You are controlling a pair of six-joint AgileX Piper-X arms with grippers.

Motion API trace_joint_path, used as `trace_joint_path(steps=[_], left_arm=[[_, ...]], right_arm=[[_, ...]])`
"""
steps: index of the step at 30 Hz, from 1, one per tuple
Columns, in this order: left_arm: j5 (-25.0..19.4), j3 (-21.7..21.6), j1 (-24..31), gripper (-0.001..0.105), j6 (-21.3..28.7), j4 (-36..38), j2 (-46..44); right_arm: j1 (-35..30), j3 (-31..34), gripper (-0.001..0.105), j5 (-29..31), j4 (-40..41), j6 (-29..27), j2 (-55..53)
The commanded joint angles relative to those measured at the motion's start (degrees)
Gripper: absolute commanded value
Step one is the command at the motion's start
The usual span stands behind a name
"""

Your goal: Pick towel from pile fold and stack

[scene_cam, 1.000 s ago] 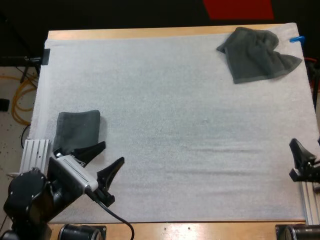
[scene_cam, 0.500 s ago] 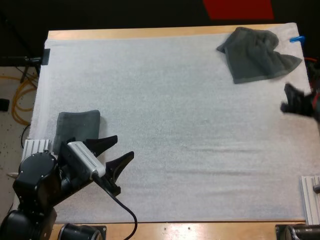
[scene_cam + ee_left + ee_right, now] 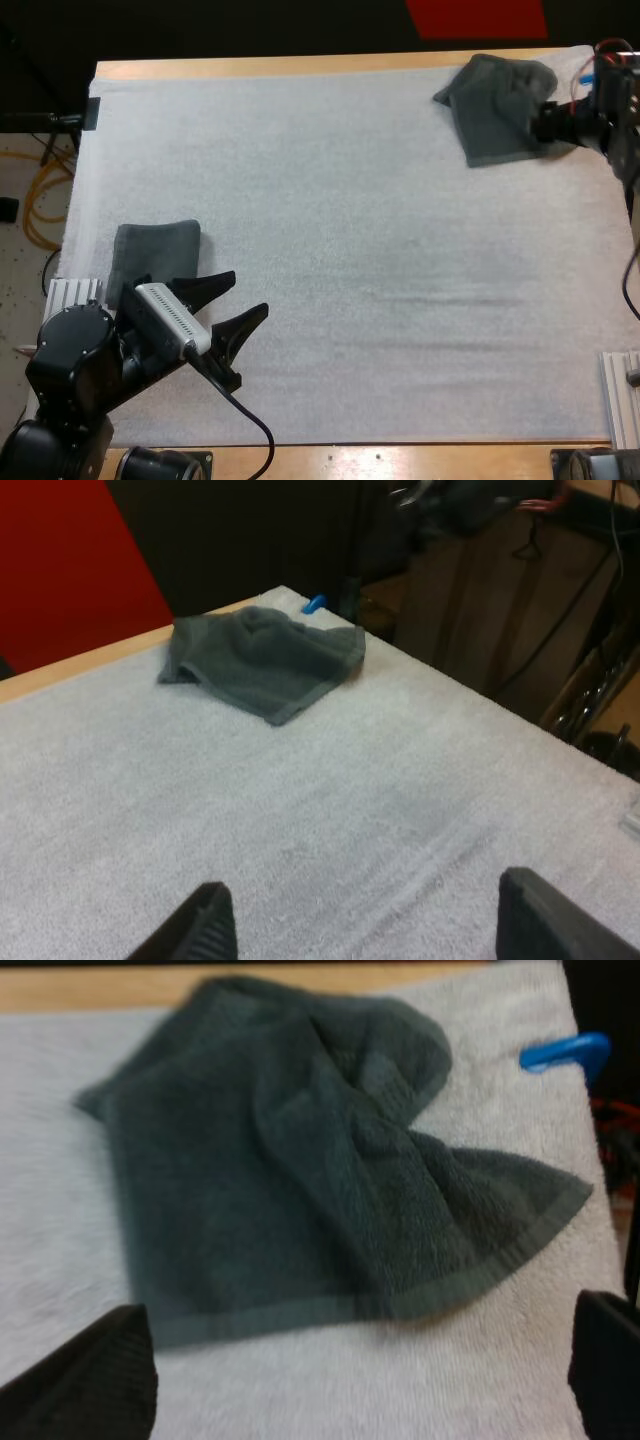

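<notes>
A white mat (image 3: 350, 250) covers the wooden table (image 3: 300, 67), pale floor (image 3: 20, 290) beside.

Left gripper (image 3: 249, 292) hovers over the worktop's (image 3: 400, 455) near left corner, fingers spread apart. Right gripper (image 3: 360, 1310) hangs over its far right corner, fingers wide apart.

mat (image 3: 350, 220) middle: bare | far right corner: crumpled towel (image 3: 495, 115) | near left: folded towel (image 3: 152, 252), left tool (image 3: 248, 292)
</notes>
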Motion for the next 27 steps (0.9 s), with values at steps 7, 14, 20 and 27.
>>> trace_joint_path(steps=[7,14,20,27], left_arm=[[0.47,-0.53,-0.25,0.054,-2.82,1.60,-0.15],[0.47,-0.53,-0.25,0.054,-3.18,1.64,-0.15],[0.47,-0.53,-0.25,0.054,-5.47,1.64,-0.15],[0.47,-0.53,-0.25,0.054,-6.61,1.64,-0.15]], right_arm=[[-1.98,-9.72,0.080,0.98,0.48,3.42,14.48],[-4.44,-14.25,0.080,1.21,0.62,4.53,23.50],[-5.06,-15.85,0.072,0.12,1.14,4.66,28.10],[-5.06,-16.22,0.037,-0.98,6.82,4.58,29.73]])
